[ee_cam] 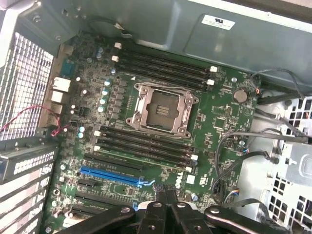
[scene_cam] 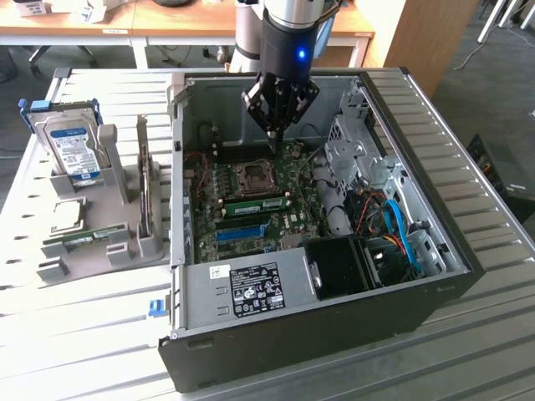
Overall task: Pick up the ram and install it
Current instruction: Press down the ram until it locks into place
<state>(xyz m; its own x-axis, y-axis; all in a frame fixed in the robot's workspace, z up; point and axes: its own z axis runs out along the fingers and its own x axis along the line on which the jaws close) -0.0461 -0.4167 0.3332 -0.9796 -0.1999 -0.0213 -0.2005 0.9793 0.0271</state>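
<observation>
Closest to the lens in the exterior view is the black steel computer case (scene_cam: 334, 334), lying open on the slatted metal surface (scene_cam: 84, 334). Your black claw (scene_cam: 272, 142) hangs over the green motherboard (scene_cam: 251, 180) inside it, fingertips pressed together, and I see nothing between them. The slim green ram stick (scene_cam: 84, 240) lies in the grey plastic holder (scene_cam: 125, 238) toward the surface's edge on the exterior view's left. It sits well apart from the claw, just beside a square silver processor chip (scene_cam: 67, 215) and near an upright hard drive with a blue-white label (scene_cam: 73, 150). To do the pick well, I judge you must spread the fingers before descending. Take the stick across its thin faces near mid-length, and don't drift onto the chip beside it.

From the wrist view, the claw (ee_cam: 166, 204) shows its tips touching above the long black memory slots (ee_cam: 146, 141), which sit between the square silver processor socket (ee_cam: 161, 109) and a blue expansion slot (ee_cam: 114, 175). Those slots already hold one green ram stick; for seating, keep the new stick parallel to them and upright.
</observation>
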